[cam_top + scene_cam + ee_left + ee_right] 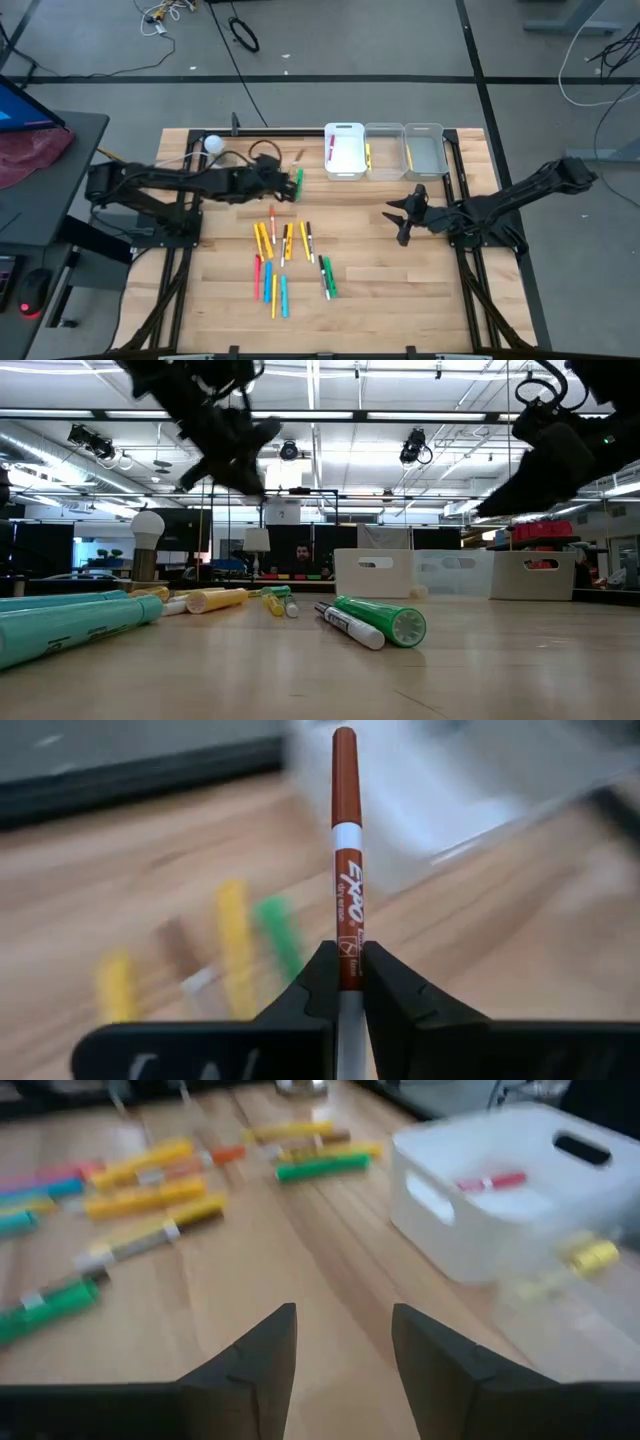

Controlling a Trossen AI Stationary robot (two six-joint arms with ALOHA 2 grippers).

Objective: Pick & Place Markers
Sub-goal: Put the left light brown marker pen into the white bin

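My left gripper (283, 180) (348, 958) is shut on a red-brown marker (346, 830) with a white band, held above the table's far middle. In the low view the left gripper (243, 465) hangs well above the tabletop. Several markers (285, 258) in yellow, orange, pink, green and cyan lie flat on the wood in the middle of the table. A green marker (299, 180) lies just beside the left gripper. My right gripper (401, 215) (343, 1345) is open over bare wood on the right, with nothing between its fingers. My left gripper pinches the marker's barrel (349, 932) between its two fingers, below the white band. The marker runs along the fingers and sticks out ahead of them, its red-brown end farthest out. It is lifted clear of the table. The barrel's rear end runs on back past the fingers.
A white bin (345, 152) holding a red marker stands at the far edge. Two clear bins (385, 150) (424, 150) stand to its right, with yellow markers at their walls. A white bulb (212, 143) and cables sit at the far left.
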